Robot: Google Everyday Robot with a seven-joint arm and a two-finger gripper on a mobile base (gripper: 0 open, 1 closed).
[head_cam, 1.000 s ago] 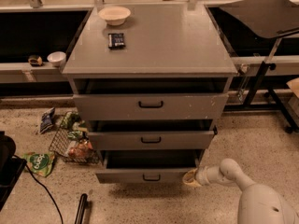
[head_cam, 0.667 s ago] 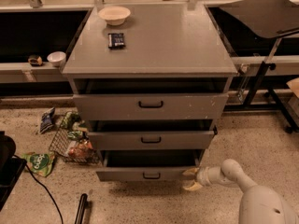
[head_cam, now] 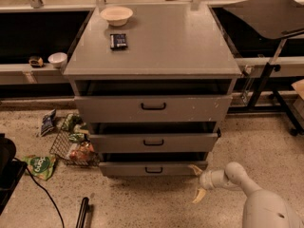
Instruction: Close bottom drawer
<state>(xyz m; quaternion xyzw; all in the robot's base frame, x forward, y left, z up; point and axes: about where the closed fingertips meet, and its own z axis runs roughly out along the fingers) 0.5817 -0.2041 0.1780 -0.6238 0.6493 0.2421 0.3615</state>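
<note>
The bottom drawer (head_cam: 153, 168) is the slimmest grey front with the smallest black handle, lowest in the grey cabinet (head_cam: 154, 61). It stands pulled out a little, with a dark gap above its front. My gripper (head_cam: 197, 183) is on the white arm at lower right, open, with cream fingertips (head_cam: 199, 195) spread apart. The upper fingertip touches or nearly touches the drawer front's right end. The gripper holds nothing.
The middle drawer (head_cam: 153, 142) and top drawer (head_cam: 153, 107) also stand partly out. A bowl (head_cam: 116, 14) and a dark packet (head_cam: 118, 40) lie on the cabinet top. A wire basket of snack bags (head_cam: 73, 147) sits on the floor at left, with a green bag (head_cam: 41, 166) and a black cable (head_cam: 42, 194).
The bottom drawer has slid inward toward the cabinet. My gripper has opened wider, staying at the drawer front's right end.
</note>
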